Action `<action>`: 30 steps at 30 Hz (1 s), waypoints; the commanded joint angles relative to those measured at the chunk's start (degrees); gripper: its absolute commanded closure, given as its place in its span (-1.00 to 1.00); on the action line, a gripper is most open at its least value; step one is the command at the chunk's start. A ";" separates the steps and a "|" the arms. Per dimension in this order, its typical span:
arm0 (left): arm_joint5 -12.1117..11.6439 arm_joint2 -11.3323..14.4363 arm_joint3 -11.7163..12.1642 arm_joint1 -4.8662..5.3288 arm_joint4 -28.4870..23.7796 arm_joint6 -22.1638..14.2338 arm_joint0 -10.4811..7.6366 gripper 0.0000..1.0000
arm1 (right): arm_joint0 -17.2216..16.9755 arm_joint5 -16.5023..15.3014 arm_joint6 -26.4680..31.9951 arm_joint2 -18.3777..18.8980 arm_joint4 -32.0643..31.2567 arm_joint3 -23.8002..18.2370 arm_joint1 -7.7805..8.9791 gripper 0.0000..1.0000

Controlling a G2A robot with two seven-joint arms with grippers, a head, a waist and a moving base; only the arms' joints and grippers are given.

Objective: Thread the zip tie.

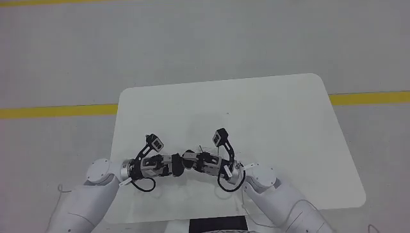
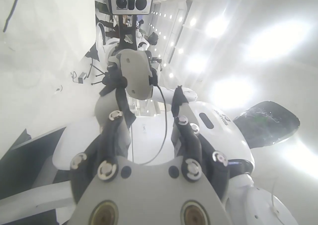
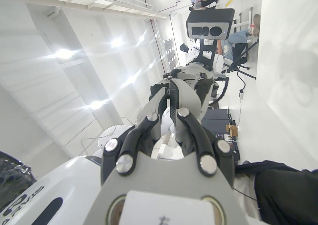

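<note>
Both arms are held well above the near part of the white surface point(image 1: 288, 118), close to its middle, with their ends turned toward each other. The left gripper point(image 1: 173, 164) and the right gripper point(image 1: 193, 162) are almost tip to tip there, well apart from the far edge and from both side edges of the surface. The left fingers point(image 2: 179, 102), wrapped in black at the tips, stand spread wide with nothing between them. The right fingers point(image 3: 174, 97) are drawn close together with only a narrow slit left, and I cannot tell whether anything is pinched in it. A thin dark strand point(image 1: 200, 148) rises just beyond the meeting point, over the same near part of the surface; whether it is the zip tie I cannot tell
</note>
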 commanded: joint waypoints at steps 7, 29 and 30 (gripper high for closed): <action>0.19 0.16 0.08 0.08 0.28 0.14 -0.05 0.70 | -0.78 0.96 0.94 1.73 -2.54 -1.40 0.82 1.00; 0.48 0.62 0.02 0.28 0.72 0.24 -0.28 0.82 | -0.55 3.69 5.29 1.64 -4.15 -2.31 1.72 1.00; 0.52 0.65 0.03 0.28 0.72 0.22 -0.31 0.82 | -0.47 3.74 5.19 1.54 -4.20 -2.26 1.71 1.00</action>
